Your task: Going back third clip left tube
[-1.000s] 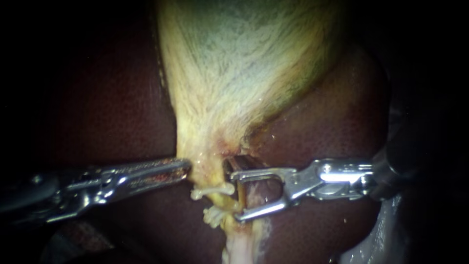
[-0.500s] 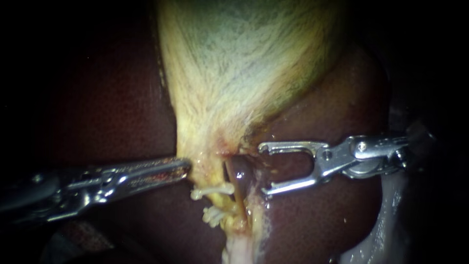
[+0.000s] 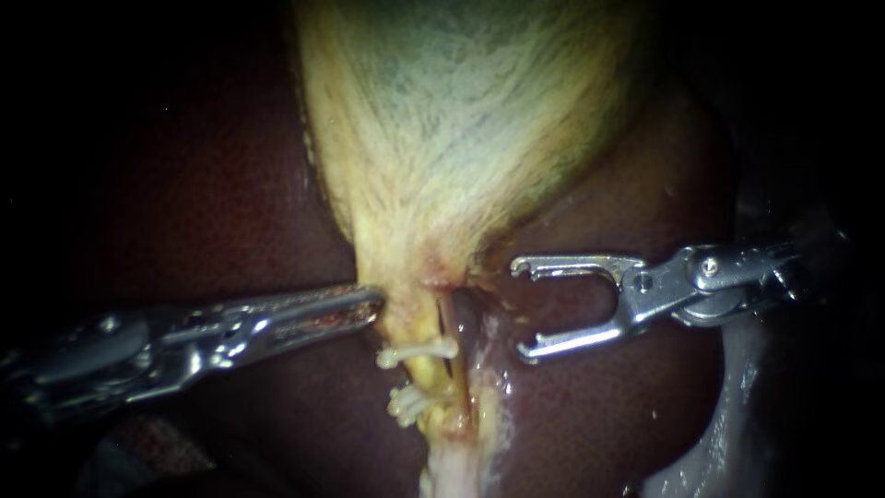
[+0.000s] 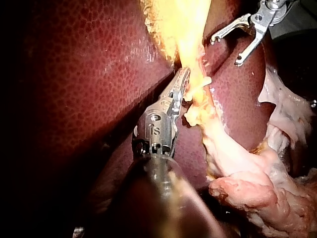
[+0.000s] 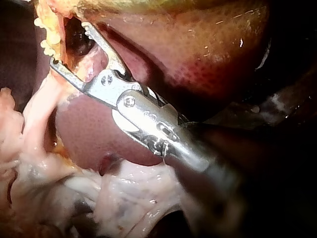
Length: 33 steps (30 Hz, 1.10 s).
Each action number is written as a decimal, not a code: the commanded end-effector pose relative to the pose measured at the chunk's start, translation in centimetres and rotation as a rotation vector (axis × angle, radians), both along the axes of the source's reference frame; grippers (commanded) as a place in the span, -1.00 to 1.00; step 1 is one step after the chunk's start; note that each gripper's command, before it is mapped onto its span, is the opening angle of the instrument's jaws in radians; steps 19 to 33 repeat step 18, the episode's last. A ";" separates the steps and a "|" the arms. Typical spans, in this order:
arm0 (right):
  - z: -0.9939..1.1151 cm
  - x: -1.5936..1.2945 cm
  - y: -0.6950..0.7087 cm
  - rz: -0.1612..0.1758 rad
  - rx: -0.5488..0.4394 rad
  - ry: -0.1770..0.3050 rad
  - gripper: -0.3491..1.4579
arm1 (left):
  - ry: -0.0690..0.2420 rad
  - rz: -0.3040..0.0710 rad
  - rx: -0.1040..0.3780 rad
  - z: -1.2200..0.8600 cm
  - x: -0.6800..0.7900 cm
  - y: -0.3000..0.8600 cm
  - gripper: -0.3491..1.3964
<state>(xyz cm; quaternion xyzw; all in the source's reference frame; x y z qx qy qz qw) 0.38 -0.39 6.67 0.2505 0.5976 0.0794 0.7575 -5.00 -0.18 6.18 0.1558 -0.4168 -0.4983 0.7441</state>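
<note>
The left tube (image 3: 419,376) is lying low at centre, carrying three white clips (image 3: 417,352). At its 9 o'clock my left instrument (image 3: 364,304) is pressing closed jaws against it, likely steadying it. At 3 o'clock my right instrument (image 3: 524,309) is hanging apart, jaws spread and empty.

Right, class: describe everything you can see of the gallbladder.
The gallbladder is a pale, yellow-white sac with fibrous streaks and a grey-green tinge higher up. It lies on the dark red liver and narrows downward to a thin neck, which runs on into a tube carrying three white clips. My left instrument meets the neck from the side; my right instrument stands clear of it.
</note>
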 end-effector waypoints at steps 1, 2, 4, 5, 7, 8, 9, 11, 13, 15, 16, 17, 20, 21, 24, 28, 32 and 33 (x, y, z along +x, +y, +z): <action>0.01 0.00 0.00 -0.001 -0.002 0.000 0.05 | 0.000 0.001 0.002 0.01 -0.02 0.00 -0.77; 0.01 -0.01 0.00 -0.002 -0.002 0.000 0.05 | 0.001 0.000 0.002 0.02 -0.04 0.00 -0.77; 0.01 -0.01 0.00 -0.002 -0.002 0.000 0.05 | 0.000 0.004 0.004 0.04 -0.07 -0.02 -0.77; 0.01 -0.02 0.00 -0.002 -0.002 0.001 0.05 | 0.001 0.004 0.003 0.04 -0.08 -0.02 -0.77; 0.01 -0.02 0.00 -0.002 -0.002 0.001 0.05 | 0.002 0.007 0.005 0.05 -0.10 -0.03 -0.77; 0.01 -0.02 0.00 -0.003 -0.002 0.001 0.05 | 0.002 0.007 0.005 0.06 -0.10 -0.03 -0.77; 0.00 -0.03 0.00 -0.003 -0.002 0.001 0.05 | 0.002 0.007 0.005 0.06 -0.10 -0.03 -0.77; 0.00 -0.03 0.00 -0.003 -0.002 0.001 0.05 | 0.002 0.007 0.005 0.06 -0.10 -0.03 -0.77; 0.00 -0.03 0.00 -0.003 -0.002 0.001 0.05 | 0.002 0.007 0.005 0.06 -0.10 -0.03 -0.77; 0.00 -0.03 0.00 -0.003 -0.002 0.001 0.05 | 0.001 0.007 0.005 0.06 -0.09 -0.03 -0.77; 0.00 -0.03 0.00 -0.003 -0.002 0.001 0.05 | 0.001 0.007 0.005 0.06 -0.10 -0.03 -0.77; 0.00 -0.03 -0.01 -0.003 -0.002 0.001 0.05 | 0.001 0.007 0.005 0.06 -0.10 -0.03 -0.77; 0.00 -0.03 -0.01 -0.003 -0.002 0.001 0.05 | 0.001 0.007 0.005 0.06 -0.10 -0.03 -0.77; 0.00 -0.03 -0.01 -0.003 -0.002 0.001 0.05 | 0.001 0.007 0.005 0.06 -0.10 -0.03 -0.77; 0.00 -0.03 -0.01 -0.003 -0.002 0.001 0.05 | 0.001 0.007 0.005 0.06 -0.10 -0.03 -0.77; 0.00 -0.03 -0.01 -0.003 -0.002 0.001 0.05 | 0.001 0.007 0.005 0.06 -0.10 -0.03 -0.77; 0.00 -0.03 -0.01 -0.003 -0.002 0.001 0.05 | 0.001 0.007 0.005 0.06 -0.10 -0.03 -0.77; 0.00 -0.03 -0.01 -0.003 -0.002 0.001 0.05 | 0.001 0.007 0.005 0.06 -0.10 -0.03 -0.77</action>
